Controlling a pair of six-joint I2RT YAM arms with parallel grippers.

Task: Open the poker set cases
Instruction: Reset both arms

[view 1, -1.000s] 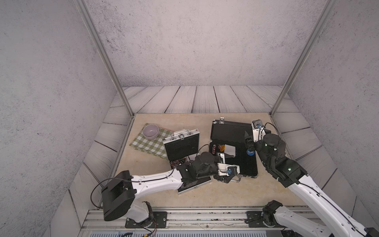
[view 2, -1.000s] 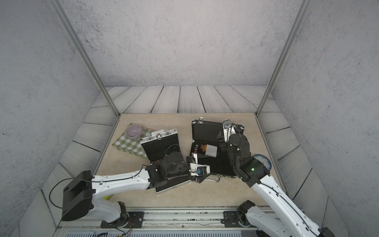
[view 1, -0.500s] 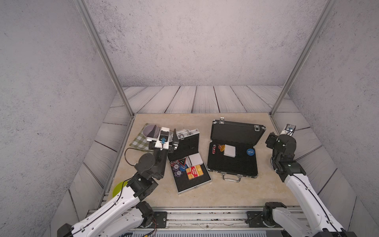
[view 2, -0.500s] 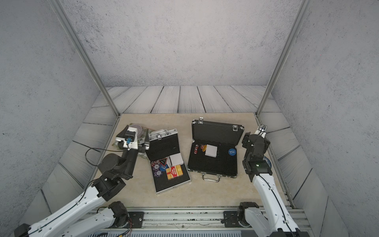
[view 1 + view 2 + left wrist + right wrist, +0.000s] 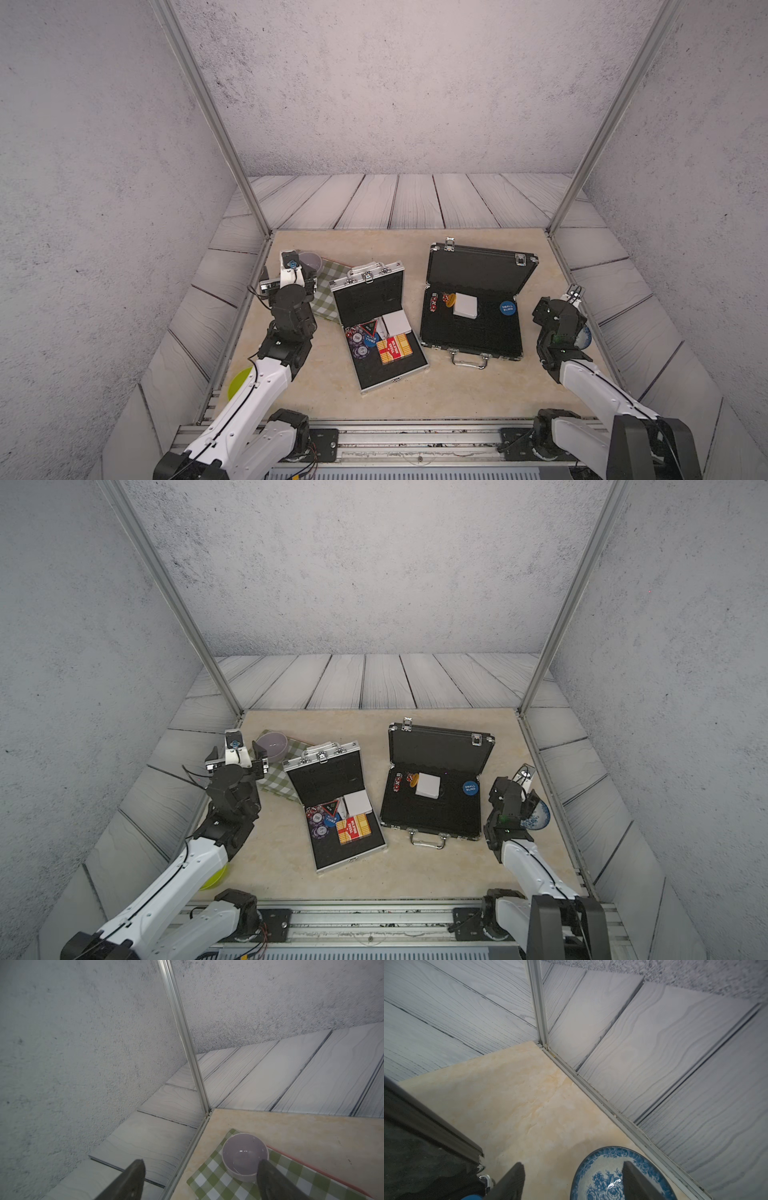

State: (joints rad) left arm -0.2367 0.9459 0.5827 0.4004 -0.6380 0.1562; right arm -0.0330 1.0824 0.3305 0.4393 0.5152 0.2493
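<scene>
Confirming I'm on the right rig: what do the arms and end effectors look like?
Left arm and right arm: white links, black joints, thin black cable along each. Left end effector and right end effector: dark wedge-shaped fingers. Green light on the right arm.

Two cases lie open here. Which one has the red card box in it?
The smaller silver-rimmed case: the red box lies in its base beside the chips. The larger black case holds a white block and a blue disc.
</scene>
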